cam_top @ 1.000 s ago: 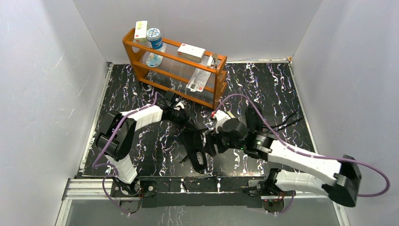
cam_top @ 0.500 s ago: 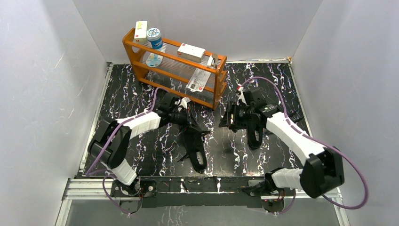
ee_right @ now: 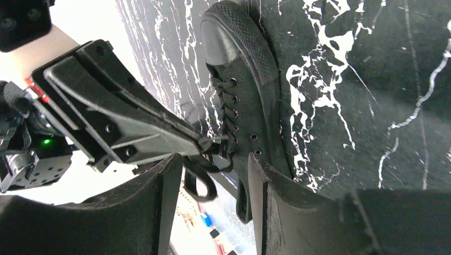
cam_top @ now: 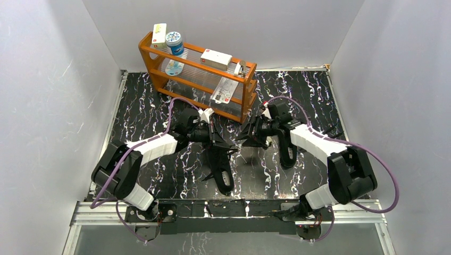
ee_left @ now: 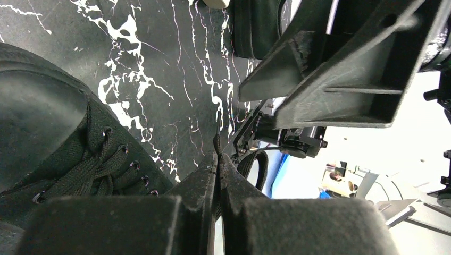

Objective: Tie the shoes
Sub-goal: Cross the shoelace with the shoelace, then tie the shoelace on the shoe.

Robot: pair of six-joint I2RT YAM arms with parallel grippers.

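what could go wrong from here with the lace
1. The left jaws are shut on the thin lace at their very tips, so a tug may slip it out.
2. The right jaws stand open just short of the left tips; closing around them may pinch the left jaws rather than the lace.
3. Nothing seems to pin the shoe, so pulling the lace could drag it along.
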